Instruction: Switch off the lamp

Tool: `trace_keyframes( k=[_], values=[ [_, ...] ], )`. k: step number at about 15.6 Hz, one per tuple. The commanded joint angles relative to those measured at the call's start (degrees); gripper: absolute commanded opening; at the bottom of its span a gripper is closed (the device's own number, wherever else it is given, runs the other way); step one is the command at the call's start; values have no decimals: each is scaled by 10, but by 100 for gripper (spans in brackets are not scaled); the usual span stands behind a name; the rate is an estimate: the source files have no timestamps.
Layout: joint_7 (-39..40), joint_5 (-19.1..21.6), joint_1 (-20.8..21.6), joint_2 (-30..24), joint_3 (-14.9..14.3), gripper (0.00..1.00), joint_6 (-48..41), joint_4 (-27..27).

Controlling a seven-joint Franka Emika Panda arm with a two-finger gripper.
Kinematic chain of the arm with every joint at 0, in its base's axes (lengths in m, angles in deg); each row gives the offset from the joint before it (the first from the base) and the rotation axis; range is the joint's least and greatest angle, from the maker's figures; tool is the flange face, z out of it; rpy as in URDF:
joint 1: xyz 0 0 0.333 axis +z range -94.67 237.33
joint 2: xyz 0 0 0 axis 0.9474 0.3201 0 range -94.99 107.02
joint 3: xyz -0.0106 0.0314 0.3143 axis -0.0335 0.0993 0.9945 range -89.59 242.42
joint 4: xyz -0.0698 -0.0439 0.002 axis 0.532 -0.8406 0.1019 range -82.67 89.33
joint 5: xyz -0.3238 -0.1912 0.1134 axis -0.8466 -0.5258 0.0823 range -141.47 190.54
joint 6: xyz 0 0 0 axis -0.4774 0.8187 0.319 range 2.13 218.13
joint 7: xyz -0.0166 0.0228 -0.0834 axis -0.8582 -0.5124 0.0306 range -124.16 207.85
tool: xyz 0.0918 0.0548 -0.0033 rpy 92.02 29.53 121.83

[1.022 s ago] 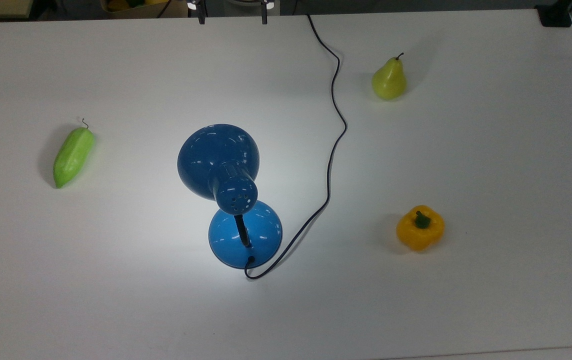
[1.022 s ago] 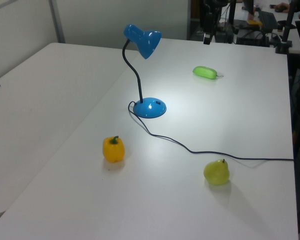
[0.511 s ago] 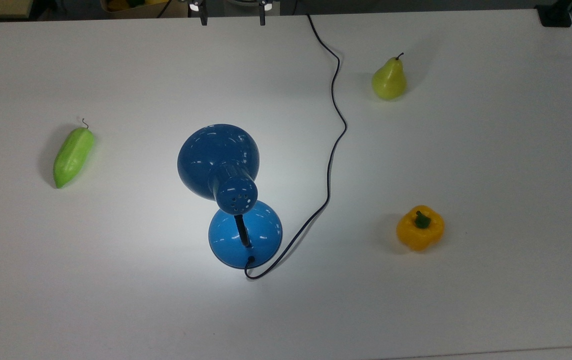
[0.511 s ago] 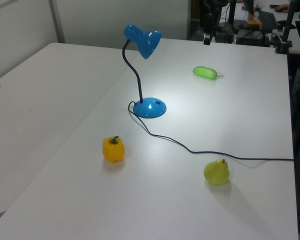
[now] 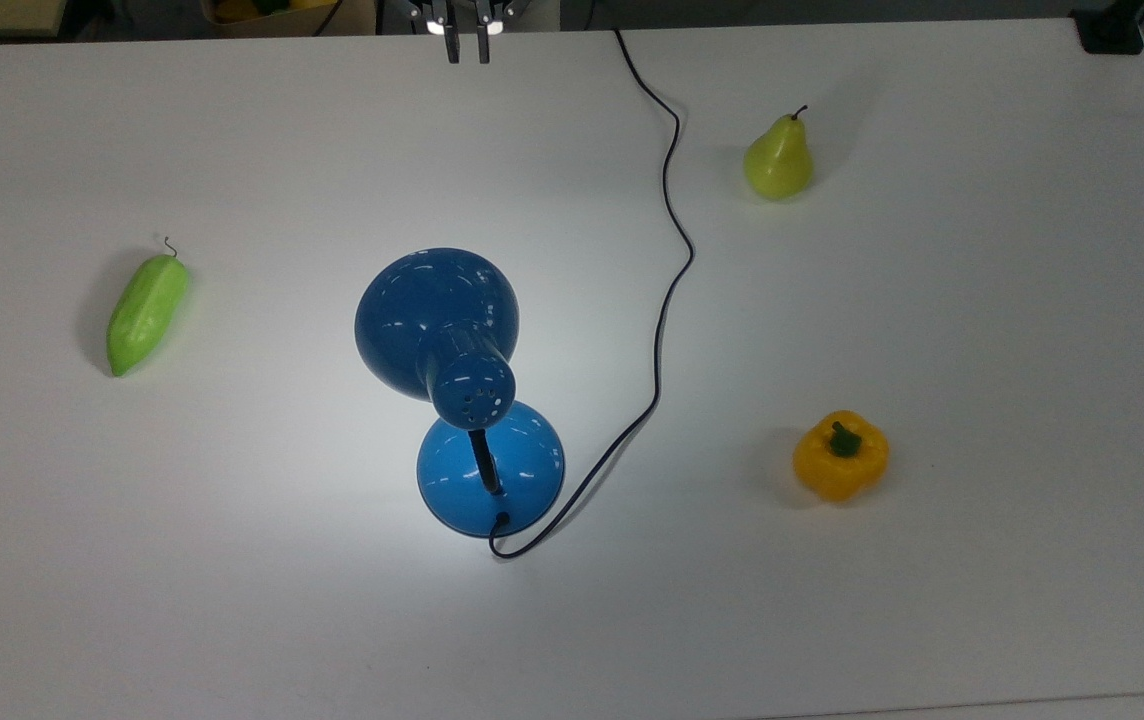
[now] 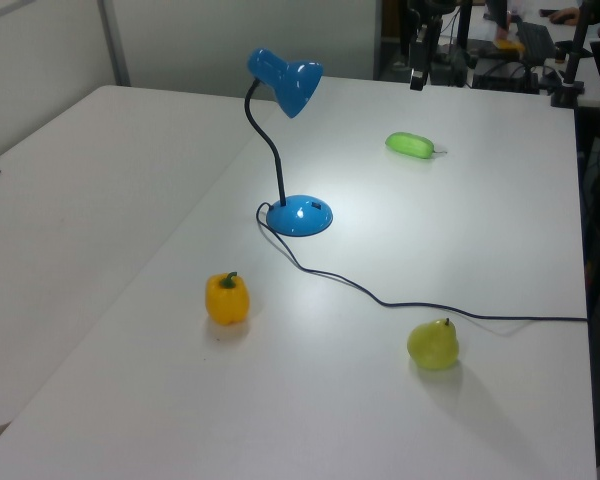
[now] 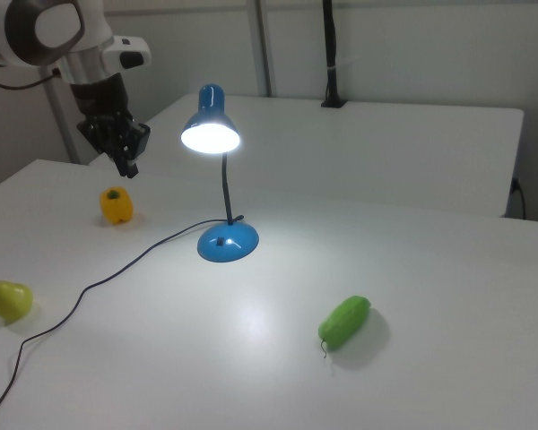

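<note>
One lamp, lit, stands mid-table; one pear, one yellow pepper, one green gourd; gripper fingers nearly closed, holding nothing, at the far edge.

A white table is being used to carry everything. The lamp is being supported on its round base near the table's middle, and a bright pool of light is being cast on the surface around it. The cord is being trailed from the base across the table to the edge at the top view's top. A green cucumber-like vegetable is being kept near the edge at the top view's left. A pear is being held upright towards the corner at the top view's upper right, and a yellow pepper is being rested nearer the edge at the top view's right, well apart from the lamp.
</note>
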Motion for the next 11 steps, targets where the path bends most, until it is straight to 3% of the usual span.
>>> trace_keyframes(
  k=[1, 11],
  values=[
    [11, 10, 2, -2, 1, 5, 2, 5],
    [17, 30, 2, -1, 7, 0, 5, 18]
  ],
)
